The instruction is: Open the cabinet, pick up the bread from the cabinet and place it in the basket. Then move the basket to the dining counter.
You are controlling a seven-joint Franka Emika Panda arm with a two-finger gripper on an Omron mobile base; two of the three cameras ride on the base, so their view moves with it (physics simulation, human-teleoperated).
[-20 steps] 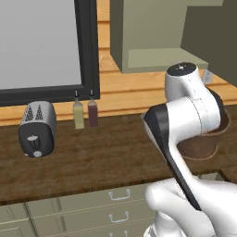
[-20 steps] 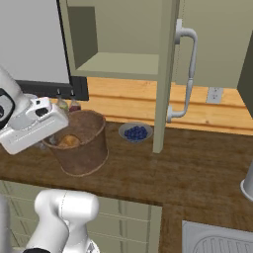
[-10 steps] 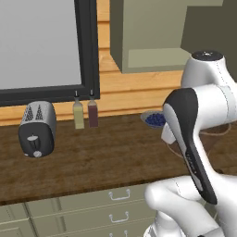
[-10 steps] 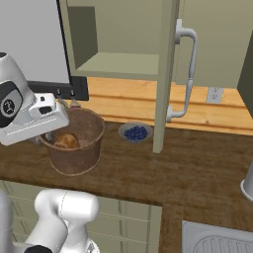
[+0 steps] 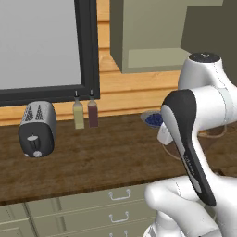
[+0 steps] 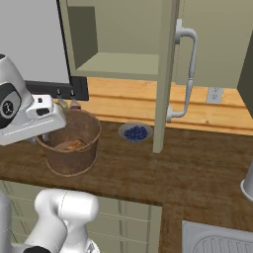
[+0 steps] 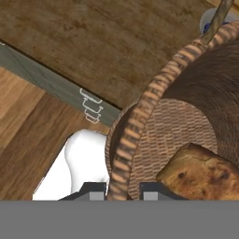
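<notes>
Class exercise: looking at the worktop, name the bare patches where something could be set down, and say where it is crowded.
Free: the worktop between the toaster and the berry bowl, in front of the two bottles; also right of the open cabinet door. Crowded: around the basket, where the gripper clamps its rim.
</notes>
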